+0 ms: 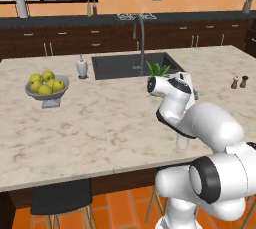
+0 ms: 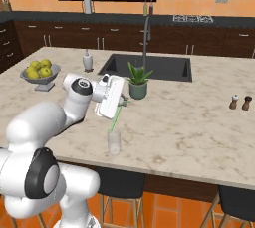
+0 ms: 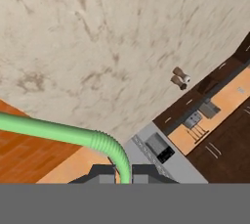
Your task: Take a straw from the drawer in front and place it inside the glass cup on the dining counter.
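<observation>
The gripper (image 3: 122, 171) is clamped on the green straw (image 2: 115, 117), its fingers pinching the bent end. In the right base view the straw slants down from the gripper (image 2: 121, 103) toward the clear glass (image 2: 114, 142), which stands upright on the marble worktop (image 2: 189, 117) near its front edge; whether the tip is inside the rim I cannot tell. A potted plant (image 2: 137, 81) sits just behind the gripper, by the black sink (image 2: 149, 66). A bowl of lemons (image 1: 46, 87) stands well apart
</observation>
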### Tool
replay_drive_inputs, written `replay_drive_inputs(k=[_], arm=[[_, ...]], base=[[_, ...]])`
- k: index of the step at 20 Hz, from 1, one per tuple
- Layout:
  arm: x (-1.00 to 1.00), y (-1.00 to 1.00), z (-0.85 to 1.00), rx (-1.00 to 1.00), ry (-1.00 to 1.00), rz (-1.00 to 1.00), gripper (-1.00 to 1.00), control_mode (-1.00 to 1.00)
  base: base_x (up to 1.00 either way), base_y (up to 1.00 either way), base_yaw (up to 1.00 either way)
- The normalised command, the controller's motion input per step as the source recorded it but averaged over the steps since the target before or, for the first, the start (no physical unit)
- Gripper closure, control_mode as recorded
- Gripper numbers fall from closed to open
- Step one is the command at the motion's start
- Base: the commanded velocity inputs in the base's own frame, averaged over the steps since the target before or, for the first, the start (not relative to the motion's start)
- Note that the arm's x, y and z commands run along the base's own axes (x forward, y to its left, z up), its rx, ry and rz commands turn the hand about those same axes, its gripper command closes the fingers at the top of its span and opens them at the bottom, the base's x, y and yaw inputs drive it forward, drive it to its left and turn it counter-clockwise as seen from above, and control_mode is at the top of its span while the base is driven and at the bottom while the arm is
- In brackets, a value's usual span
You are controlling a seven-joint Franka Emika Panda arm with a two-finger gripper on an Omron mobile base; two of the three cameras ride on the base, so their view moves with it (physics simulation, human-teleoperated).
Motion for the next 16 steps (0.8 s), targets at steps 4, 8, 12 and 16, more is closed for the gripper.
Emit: replay_drive_inputs(k=[4,8,12,16], arm=[[0.15,0.0,-0.1,-0.03,0.0,0.0,1.0,-1.0],[0.02,0.01,-0.11,-0.02,-0.02,0.0,1.0,-1.0],[0.04,0.0,-0.17,-0.02,-0.02,0.0,1.0,-1.0],[0.11,0.0,-0.2,-0.01,-0.01,0.0,1.0,-1.0]], base=[[0.0,0.0,0.0],[0.0,0.0,0.0],[0.0,0.0,0.0],[0.0,0.0,0.0]])
